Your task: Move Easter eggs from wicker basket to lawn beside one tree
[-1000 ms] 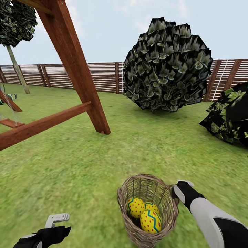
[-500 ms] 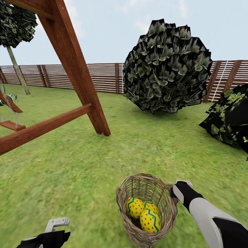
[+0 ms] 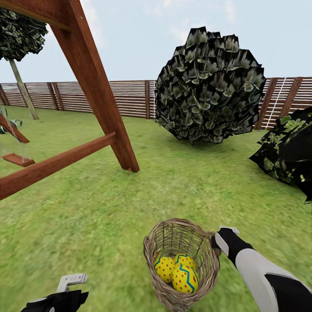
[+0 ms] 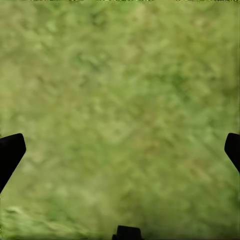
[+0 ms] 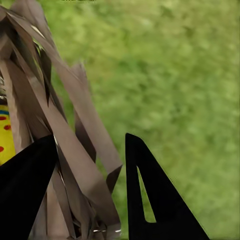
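Now: wicker basket (image 3: 182, 264) clamped at rim in right gripper (image 5: 90, 200), drifted left w/ three Easter eggs (image 3: 175, 272) inside; carry ongoing. Left gripper (image 4: 120, 150) jaws apart over lawn (image 4: 120, 90).

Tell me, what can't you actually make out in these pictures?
- Third of the Easter eggs: head view, mostly hidden behind the front two in the wicker basket.
- Right gripper: head view, fingertips hidden behind the basket rim.
- Tree: crown cut off by the picture's edge.
- Left gripper: head view, partly cut off by the bottom edge.
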